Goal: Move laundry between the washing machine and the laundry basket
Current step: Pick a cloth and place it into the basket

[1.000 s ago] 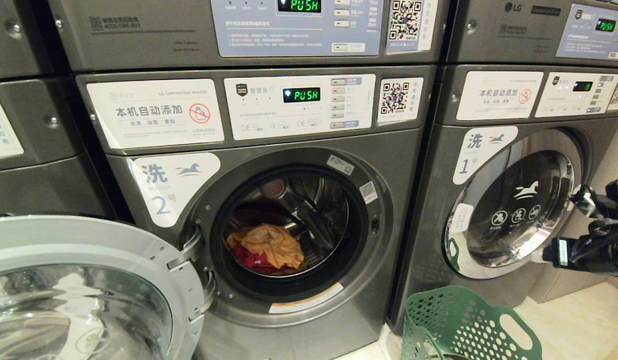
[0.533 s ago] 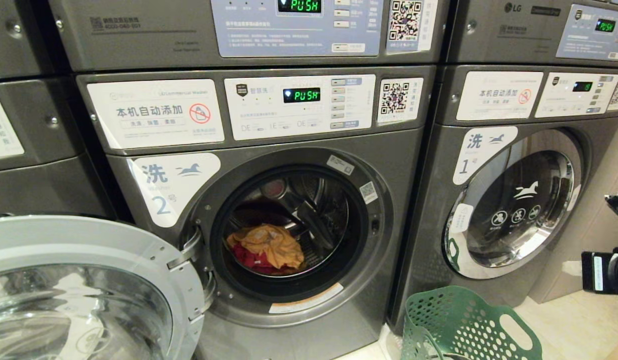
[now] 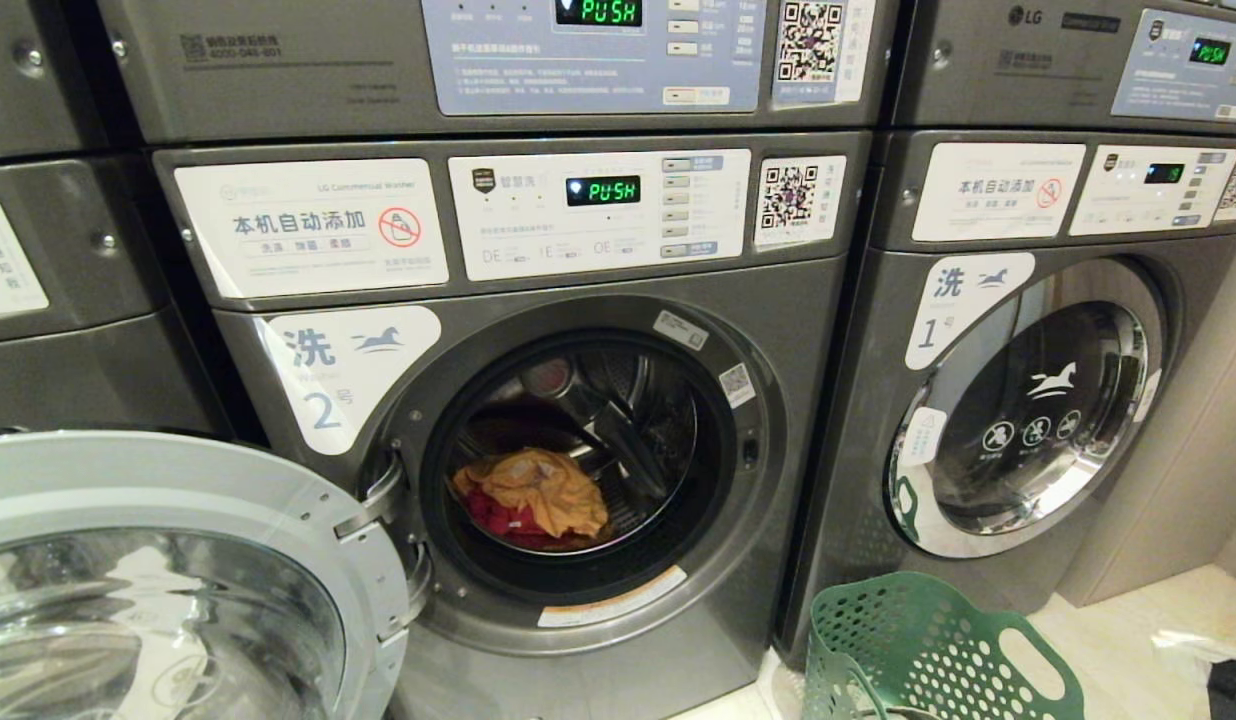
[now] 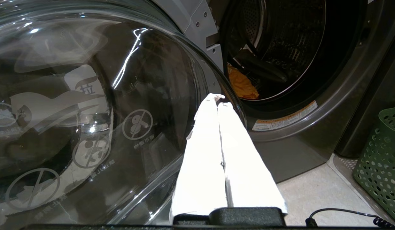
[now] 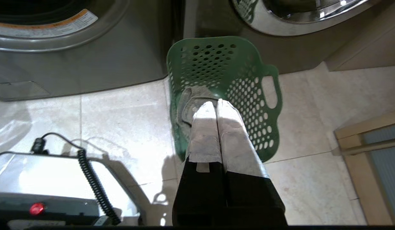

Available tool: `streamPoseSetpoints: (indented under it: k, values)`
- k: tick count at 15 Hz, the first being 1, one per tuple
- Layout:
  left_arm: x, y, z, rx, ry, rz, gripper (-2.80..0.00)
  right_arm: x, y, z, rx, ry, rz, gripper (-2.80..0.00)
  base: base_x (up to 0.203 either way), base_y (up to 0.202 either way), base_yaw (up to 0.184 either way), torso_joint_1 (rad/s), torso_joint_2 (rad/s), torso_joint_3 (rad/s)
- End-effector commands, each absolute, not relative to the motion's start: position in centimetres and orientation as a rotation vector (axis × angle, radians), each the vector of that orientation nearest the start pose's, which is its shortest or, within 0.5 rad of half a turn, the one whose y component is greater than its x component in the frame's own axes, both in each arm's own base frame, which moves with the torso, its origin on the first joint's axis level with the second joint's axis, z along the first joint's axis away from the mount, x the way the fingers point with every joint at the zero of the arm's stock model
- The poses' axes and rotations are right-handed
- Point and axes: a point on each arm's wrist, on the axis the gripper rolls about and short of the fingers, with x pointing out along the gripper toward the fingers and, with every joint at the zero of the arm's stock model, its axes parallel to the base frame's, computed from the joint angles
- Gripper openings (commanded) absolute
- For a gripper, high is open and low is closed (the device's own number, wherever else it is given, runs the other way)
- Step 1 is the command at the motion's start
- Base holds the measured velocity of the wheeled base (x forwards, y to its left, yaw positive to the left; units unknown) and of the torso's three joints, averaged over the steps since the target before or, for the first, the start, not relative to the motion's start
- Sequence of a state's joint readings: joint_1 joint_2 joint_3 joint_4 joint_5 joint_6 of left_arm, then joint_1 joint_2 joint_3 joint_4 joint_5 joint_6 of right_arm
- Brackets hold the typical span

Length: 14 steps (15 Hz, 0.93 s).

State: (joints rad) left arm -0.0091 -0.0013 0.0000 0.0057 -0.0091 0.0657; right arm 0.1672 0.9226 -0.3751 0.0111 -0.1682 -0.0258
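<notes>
Right gripper has almost left my head view; pressed together and empty, it hangs above the green basket. Orange laundry waits in the open drum; reaching there looks next.

We see a pale tiled floor carrying everything here. On it stands the green laundry basket, at about five o'clock from the open washing machine, whose base also rests on the tiles. A second washer stands at three o'clock from the first, with the basket just before it.
</notes>
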Motion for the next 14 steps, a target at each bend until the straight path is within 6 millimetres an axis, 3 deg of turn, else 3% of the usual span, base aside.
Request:
streamPoseSetpoints:
  k: [1, 8, 14]
  values:
    - [-2.3, 0.0, 7.5, 0.066, 0.006, -0.019, -2.8, 6.8, 0.7, 15.7, -0.129, 0.455, -0.03, -2.8, 0.0, 0.0, 0.0, 0.0, 0.0, 0.0]
    - [-2.3, 0.0, 7.5, 0.066, 0.006, -0.019, -2.8, 5.3, 1.1, 12.8, -0.119, 0.507, 0.168, -2.8, 0.0, 0.0, 0.0, 0.0, 0.0, 0.0]
    - [-2.3, 0.0, 7.5, 0.066, 0.006, -0.019, -2.8, 2.3, -0.1, 10.4, -0.079, 0.367, -0.017, -2.8, 0.0, 0.0, 0.0, 0.0, 0.0, 0.0]
